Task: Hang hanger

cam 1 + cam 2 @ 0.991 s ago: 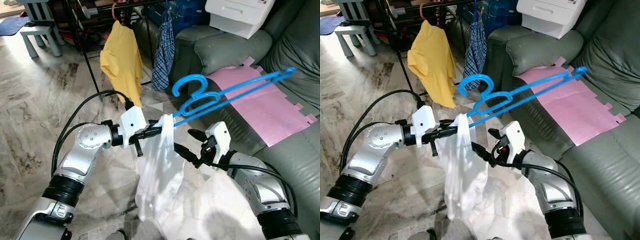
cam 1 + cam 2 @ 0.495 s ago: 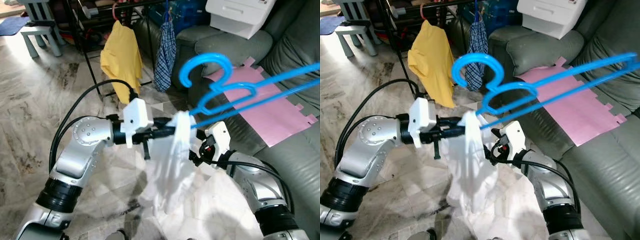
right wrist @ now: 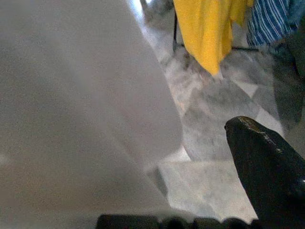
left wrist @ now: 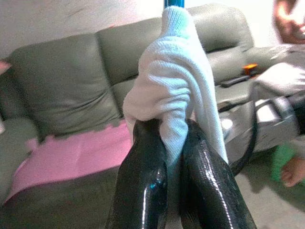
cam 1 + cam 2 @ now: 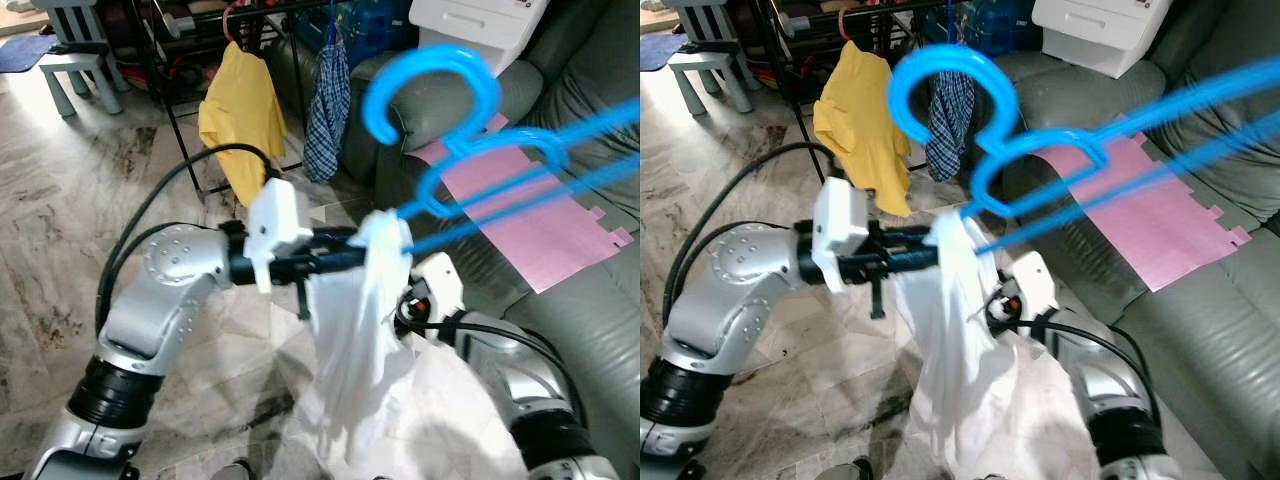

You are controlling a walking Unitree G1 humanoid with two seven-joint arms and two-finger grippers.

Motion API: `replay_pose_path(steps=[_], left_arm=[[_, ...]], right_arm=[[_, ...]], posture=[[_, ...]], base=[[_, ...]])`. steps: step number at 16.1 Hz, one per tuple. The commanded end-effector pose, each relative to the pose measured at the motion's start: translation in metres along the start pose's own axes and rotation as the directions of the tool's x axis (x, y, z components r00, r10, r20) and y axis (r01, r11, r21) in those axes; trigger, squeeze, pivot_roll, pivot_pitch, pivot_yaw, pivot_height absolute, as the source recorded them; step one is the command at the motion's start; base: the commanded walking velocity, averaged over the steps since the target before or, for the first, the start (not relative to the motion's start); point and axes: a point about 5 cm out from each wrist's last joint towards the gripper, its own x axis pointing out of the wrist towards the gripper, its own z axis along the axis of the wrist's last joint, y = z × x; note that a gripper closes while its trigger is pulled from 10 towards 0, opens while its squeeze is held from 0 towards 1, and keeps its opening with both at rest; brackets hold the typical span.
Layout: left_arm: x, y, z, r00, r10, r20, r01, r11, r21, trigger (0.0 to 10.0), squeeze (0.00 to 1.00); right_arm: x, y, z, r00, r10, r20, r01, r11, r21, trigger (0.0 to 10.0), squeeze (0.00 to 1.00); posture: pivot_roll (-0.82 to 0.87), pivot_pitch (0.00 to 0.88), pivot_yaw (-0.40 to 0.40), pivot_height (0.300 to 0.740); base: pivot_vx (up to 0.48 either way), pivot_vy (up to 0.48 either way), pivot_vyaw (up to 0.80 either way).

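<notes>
One blue hanger (image 5: 470,140) is what I am carrying, and over the last second it has risen: its hook, which sat low near the sofa seat, now arcs high in my head view, up at the level of the garments on the far rack. My left end effector (image 5: 365,255) has climbed and moved right and nearer my head camera with it. Its two black fingers (image 4: 143,176) are clamped on a fold of the white garment (image 5: 355,350) where that cloth wraps the hanger's near end, so I hold the hanger through the fabric. The rest of the garment hangs straight down below the grip, toward the marble floor (image 5: 60,220).

My right end effector (image 3: 267,162) sits lower, just right of the hanging cloth and partly behind it. One dark finger shows in its wrist view beside the white fabric, but I cannot tell whether it is open or closed.

Far ahead stands the black clothes rack (image 5: 165,90), with a yellow shirt (image 5: 243,115) and a blue checked garment (image 5: 328,100) on its rail. On my right is the grey-green sofa (image 5: 590,300) with a pink sheet (image 5: 545,220) on it.

I judge the lift has brought the hook closer to rail height; what remains is to put the garment's other side on the hanger, then carry it forward to the rail. The blur warns me the hanger is swinging.
</notes>
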Motion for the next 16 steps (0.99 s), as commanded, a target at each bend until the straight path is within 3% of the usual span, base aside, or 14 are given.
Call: replay_pose_path(steps=[1,2,4,5,7,8,11,12,16], left_arm=[[-0.008,0.011,0.003,0.998,0.064,-0.005,-0.064,0.997,0.053,0.0,0.0],[-0.011,0.014,-0.002,0.996,0.092,-0.021,-0.091,0.994,0.052,0.0,0.0],[-0.024,0.024,-0.018,0.982,0.174,-0.074,-0.171,0.984,0.042,0.0,0.0],[-0.039,0.032,-0.033,0.958,0.263,-0.115,-0.264,0.965,0.006,0.0,0.0],[-0.046,0.034,-0.04,0.947,0.287,-0.143,-0.289,0.957,0.003,0.0,0.0],[-0.06,0.037,-0.053,0.922,0.348,-0.172,-0.356,0.935,-0.016,0.0,0.0],[-0.081,0.039,-0.066,0.888,0.405,-0.218,-0.416,0.909,-0.01,0.0,0.0],[-0.084,0.038,-0.068,0.883,0.412,-0.226,-0.425,0.905,-0.01,0.0,0.0],[-0.09,0.029,-0.082,0.874,0.415,-0.254,-0.436,0.899,-0.031,0.0,0.0]], right_arm=[[-0.009,-0.005,-0.004,1.0,-0.007,-0.014,0.007,1.0,0.024,5.5,0.0],[-0.012,-0.007,-0.005,1.0,-0.012,-0.019,0.013,1.0,0.026,0.0,0.0],[-0.023,-0.015,-0.007,0.999,-0.037,-0.029,0.037,0.999,0.021,0.0,0.0],[-0.034,-0.027,-0.006,0.996,-0.084,-0.029,0.085,0.996,0.019,0.0,0.0],[-0.04,-0.033,-0.004,0.994,-0.107,-0.025,0.108,0.994,0.015,0.0,0.0],[-0.051,-0.045,0.0,0.987,-0.157,-0.024,0.157,0.987,0.007,0.3,0.0],[-0.061,-0.059,0.01,0.97,-0.244,0.017,0.244,0.97,0.011,0.5,0.0],[-0.062,-0.062,0.014,0.964,-0.262,0.039,0.262,0.965,0.015,0.1,0.0],[-0.06,-0.081,0.051,0.895,-0.405,0.186,0.404,0.914,0.044,0.0,0.0]], posture=[[-0.05,0.125,-0.021,0.74],[-0.05,0.125,-0.021,0.74],[-0.06,0.125,-0.017,0.74],[-0.07,0.125,-0.018,0.74],[-0.07,0.125,-0.018,0.74],[-0.09,0.122,-0.016,0.74],[-0.09,0.122,-0.016,0.74],[-0.09,0.121,-0.016,0.74],[-0.09,0.116,-0.022,0.74]], base=[[0.0,0.0,0.0],[0.0,0.0,0.0],[0.0,0.0,0.0],[0.0,0.0,0.0],[0.0,0.0,0.0],[0.0,0.0,0.0],[0.0,0.0,0.0],[0.0,0.0,0.0],[0.0,0.0,0.0]])
